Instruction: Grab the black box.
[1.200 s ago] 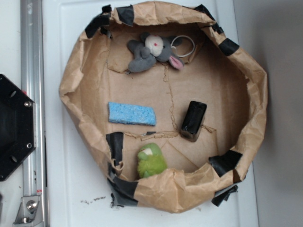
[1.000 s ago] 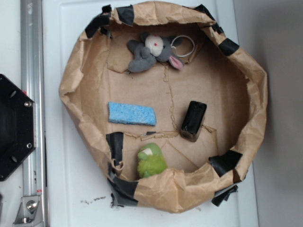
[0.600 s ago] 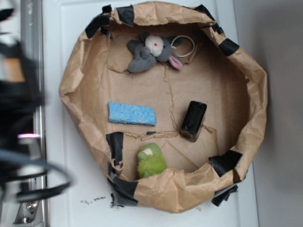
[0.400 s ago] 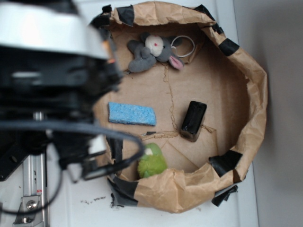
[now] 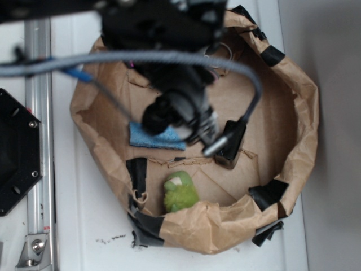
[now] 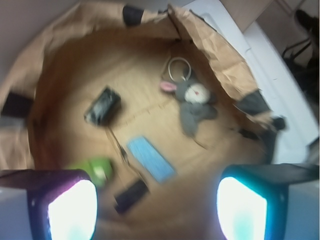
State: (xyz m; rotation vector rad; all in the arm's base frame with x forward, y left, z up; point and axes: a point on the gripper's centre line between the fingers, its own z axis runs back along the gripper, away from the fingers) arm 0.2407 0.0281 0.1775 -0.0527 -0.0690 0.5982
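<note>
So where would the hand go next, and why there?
Probably sideways until it is over the black box, then down. In the wrist view the hand is high above the paper-lined bin, its fingers wide apart, touching nothing. The box lies free on the floor, apart from the blue sponge and the green plush toy.

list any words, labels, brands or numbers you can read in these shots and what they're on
None can be read in either view.
black box: glossy, no lettering visible; the wrist view is blurred.
blue sponge: plain.
grey plush mouse and green plush toy: no tags legible.
black tape patches: unmarked.
hand: lit pads only, no markings.
</note>
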